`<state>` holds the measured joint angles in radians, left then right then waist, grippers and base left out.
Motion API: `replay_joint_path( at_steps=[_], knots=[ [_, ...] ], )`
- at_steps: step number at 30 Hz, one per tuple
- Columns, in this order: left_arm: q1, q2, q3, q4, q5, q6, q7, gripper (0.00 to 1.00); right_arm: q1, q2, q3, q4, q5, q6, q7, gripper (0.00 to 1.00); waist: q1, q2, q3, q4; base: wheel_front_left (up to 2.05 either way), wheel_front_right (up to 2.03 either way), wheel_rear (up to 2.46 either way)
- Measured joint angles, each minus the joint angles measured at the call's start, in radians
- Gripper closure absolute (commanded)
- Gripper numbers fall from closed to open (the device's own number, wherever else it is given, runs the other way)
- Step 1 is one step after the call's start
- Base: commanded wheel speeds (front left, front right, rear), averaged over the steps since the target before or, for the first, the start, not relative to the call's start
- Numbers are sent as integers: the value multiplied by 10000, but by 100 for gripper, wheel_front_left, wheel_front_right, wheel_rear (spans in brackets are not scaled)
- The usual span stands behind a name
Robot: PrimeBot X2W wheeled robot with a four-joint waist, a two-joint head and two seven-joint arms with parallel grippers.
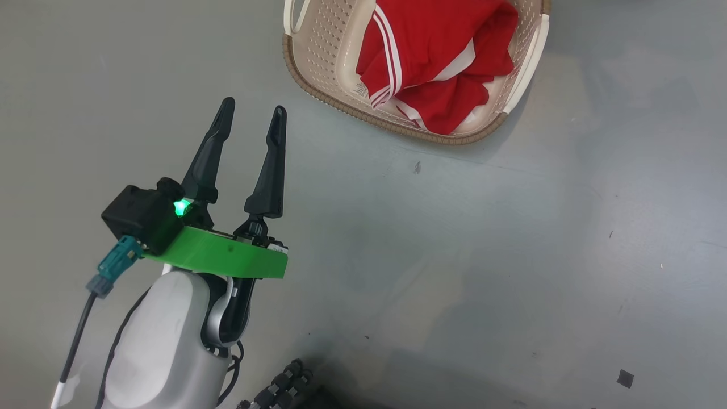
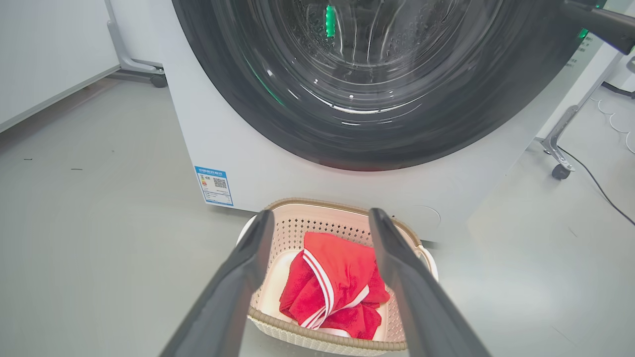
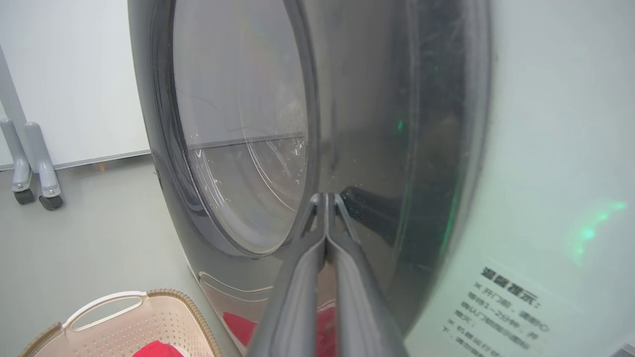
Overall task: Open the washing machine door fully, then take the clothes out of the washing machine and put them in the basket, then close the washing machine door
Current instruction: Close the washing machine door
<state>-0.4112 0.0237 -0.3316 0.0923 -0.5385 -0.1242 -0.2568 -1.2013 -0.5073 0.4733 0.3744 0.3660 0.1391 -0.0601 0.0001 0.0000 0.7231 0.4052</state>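
Clothes (image 2: 337, 287) in basket (image 2: 317, 223), beyond spread left jaws | right jaws clenched empty at door (image 3: 377, 99)

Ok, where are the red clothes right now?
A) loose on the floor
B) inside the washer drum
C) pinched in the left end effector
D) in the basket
D: the clothes lie piled inside the basket, and the left end effector is open with nothing between its fingers.
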Motion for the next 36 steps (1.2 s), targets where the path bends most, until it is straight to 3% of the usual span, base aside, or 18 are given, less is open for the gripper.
replay_joint_path(
  at_steps=[10, 17, 28, 36],
  knots=[
    [-55, -8, 82, 337, -25, 0, 0, 0, 295, 192, 173, 999, -27, -44, -867, 100, 0, 1, -492, -69, 0, 0, 0],
    [-63, -10, 318, 596, 343, 0, 0, 0, 1615, 242, 282, 1511, 42, -98, -1626, 100, 0, 1, -1201, -243, 0, 0, 0],
    [346, 17, 702, 999, 922, 0, 0, 0, 3726, 918, 205, 1496, 627, -117, -1919, 100, 0, 0, -2549, -920, 0, 0, 0],
    [1059, 224, 1145, 1237, 1007, 0, 0, 0, 5358, 1511, -291, 1214, 1005, -619, -1923, 100, -1, 0, -3567, -1675, 0, 0, 0]
  ],
)
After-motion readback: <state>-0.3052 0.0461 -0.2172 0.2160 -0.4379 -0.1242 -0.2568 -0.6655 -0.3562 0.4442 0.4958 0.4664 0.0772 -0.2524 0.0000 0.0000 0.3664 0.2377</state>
